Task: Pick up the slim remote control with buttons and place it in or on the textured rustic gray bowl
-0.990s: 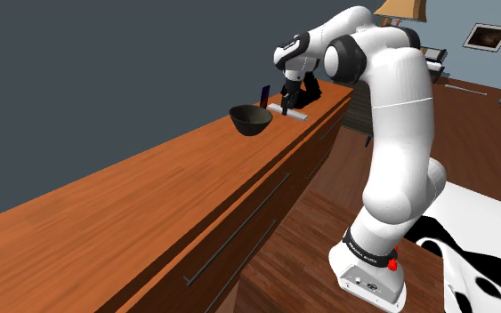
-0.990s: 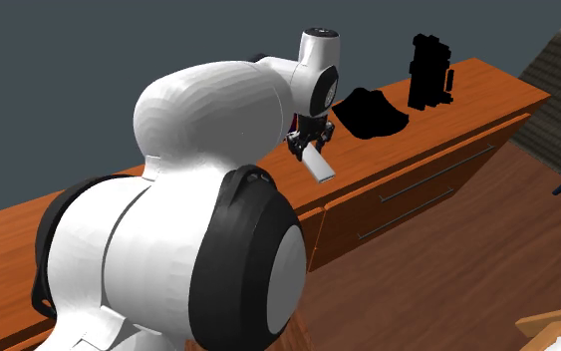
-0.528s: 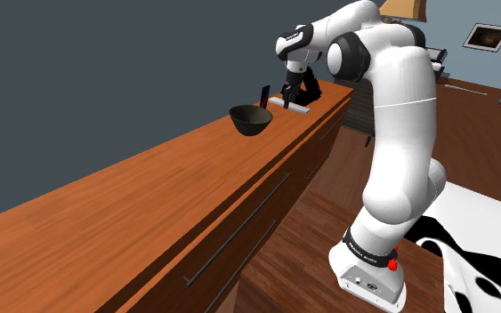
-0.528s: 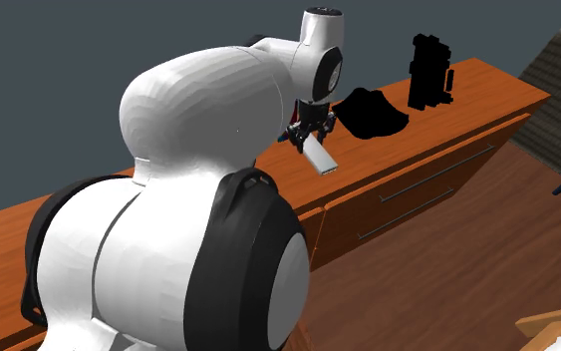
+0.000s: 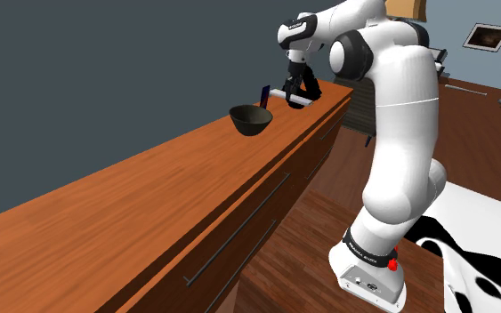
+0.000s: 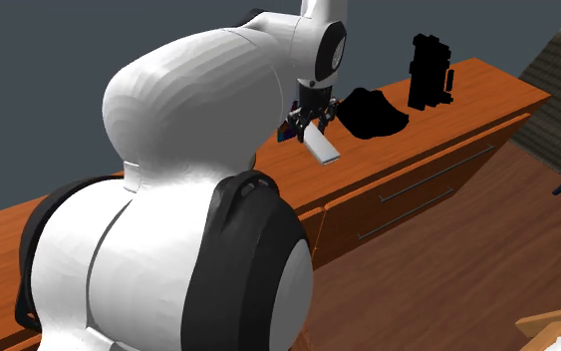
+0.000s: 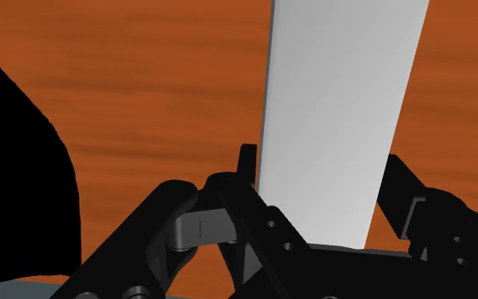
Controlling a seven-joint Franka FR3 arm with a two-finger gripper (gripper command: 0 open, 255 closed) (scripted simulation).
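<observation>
Remote (image 5: 298, 100), drawn as a plain pale grey slab with no buttons to make out, is clasped near its middle between the fingers of the tool (image 5: 290, 89), both ends jutting out. It hangs higher above the wooden surface (image 5: 150, 196) than a second ago. The dark bowl (image 5: 251, 119) stands near it on the surface. In the second exterior view the arm's bulk hides much of the surface, and the bowl too.

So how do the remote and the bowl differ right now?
The remote is a pale, flat, slim slab; the bowl is dark and round. The remote is clasped in the pincer; the bowl sits free on the wooden counter. Both look plain, without markings.
</observation>
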